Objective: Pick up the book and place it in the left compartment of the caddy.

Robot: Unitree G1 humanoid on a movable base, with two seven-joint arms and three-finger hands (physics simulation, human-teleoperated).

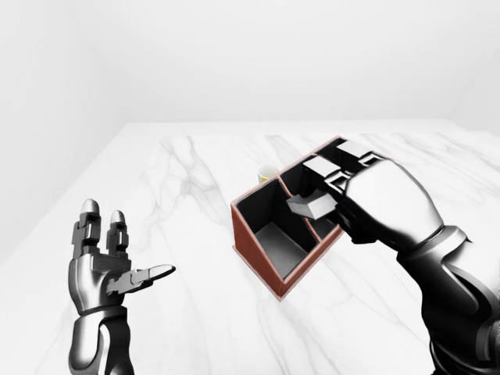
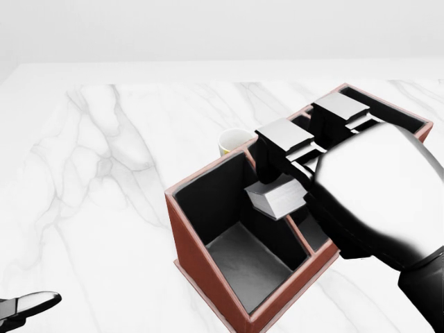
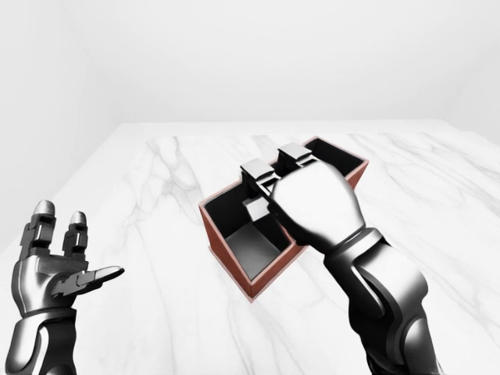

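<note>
A small cream cup with a yellow marking on its outside is standing upright on the white marble counter, toward the top of the head view. Grey veins are running across the counter, and a plain pale wall is rising beyond its far edge.

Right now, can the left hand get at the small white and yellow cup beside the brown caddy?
Probably yes: the open left hand has bare marble between it and the cup; reach is uncertain.
</note>
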